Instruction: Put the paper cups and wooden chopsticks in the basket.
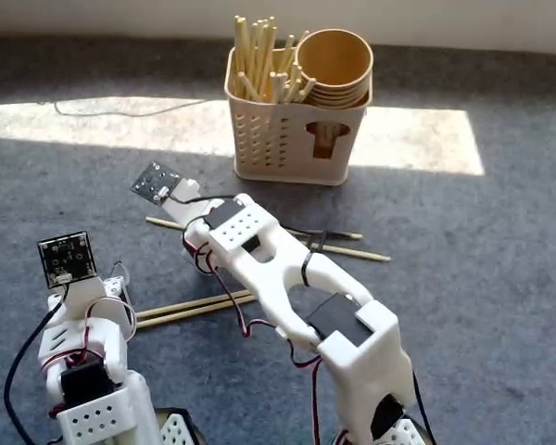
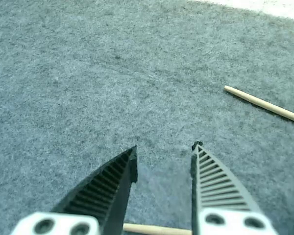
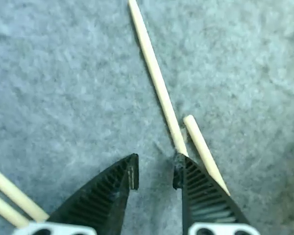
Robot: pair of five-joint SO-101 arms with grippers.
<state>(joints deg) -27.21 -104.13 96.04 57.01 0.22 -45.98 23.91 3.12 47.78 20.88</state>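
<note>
A: Right gripper (image 3: 156,171): fingers spread, empty, at two loose chopsticks (image 1: 366,253) mid-frame, below basket (image 1: 259,139). Left gripper (image 2: 164,156): spread, empty.
B: Risk: a chopstick end meets one fingertip; closing may flick it.

White moulded shells and black servo blocks make up the left arm (image 1: 83,371), at 7 o'clock, and the right arm (image 1: 287,278), at 5 o'clock. Red, black and white cables (image 1: 224,283) loop alongside. Ribbed, tapered black jaws sit on white screw-holed bases.
</note>
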